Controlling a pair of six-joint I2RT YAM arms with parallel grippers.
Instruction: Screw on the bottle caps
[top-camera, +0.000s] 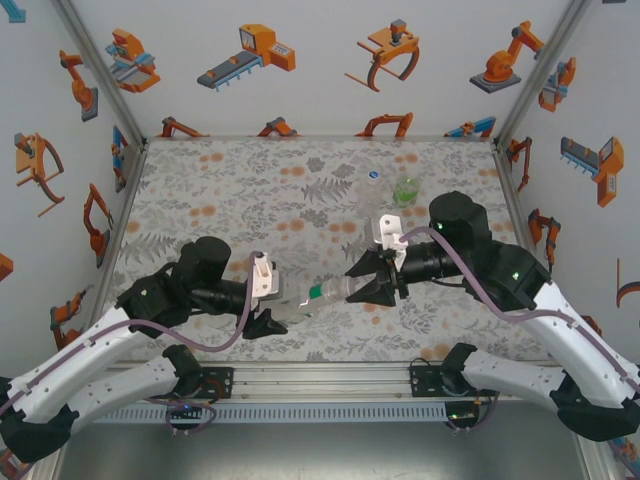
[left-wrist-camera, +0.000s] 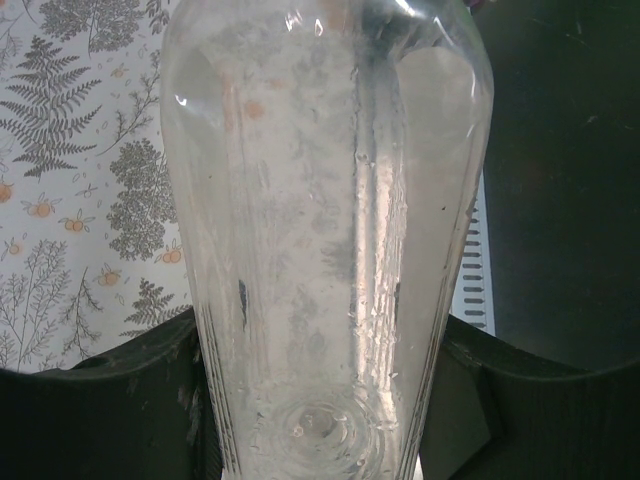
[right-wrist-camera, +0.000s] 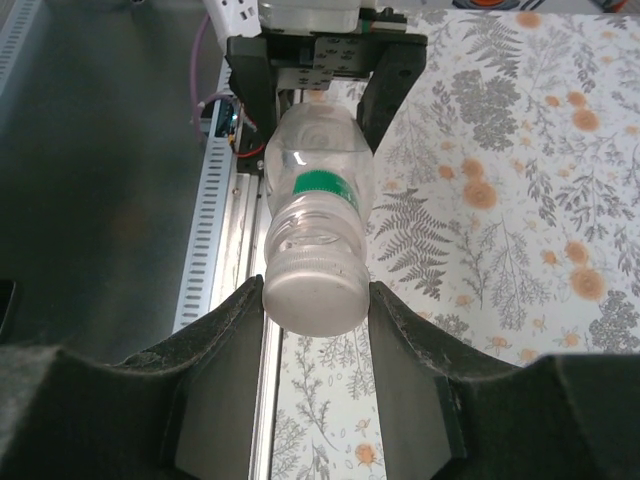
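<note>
A clear bottle (top-camera: 310, 298) with a green neck band hangs tilted above the table's front half, held between both arms. My left gripper (top-camera: 268, 318) is shut on its base end; in the left wrist view the bottle (left-wrist-camera: 320, 200) sits between the dark jaws of that gripper (left-wrist-camera: 320, 400). My right gripper (top-camera: 362, 290) is shut on the pale bottle cap (right-wrist-camera: 313, 300), which sits on the bottle's (right-wrist-camera: 320, 170) neck. Both jaws of the right gripper (right-wrist-camera: 315, 295) press the cap's sides. Two more bottles stand at the back, one plain (top-camera: 375, 185) and one green-labelled (top-camera: 406, 190).
The floral table cover (top-camera: 250, 200) spreads to the left and behind the arms. A metal rail (top-camera: 320, 378) runs along the near edge below the held bottle. Patterned walls (top-camera: 90, 150) close in the sides and back.
</note>
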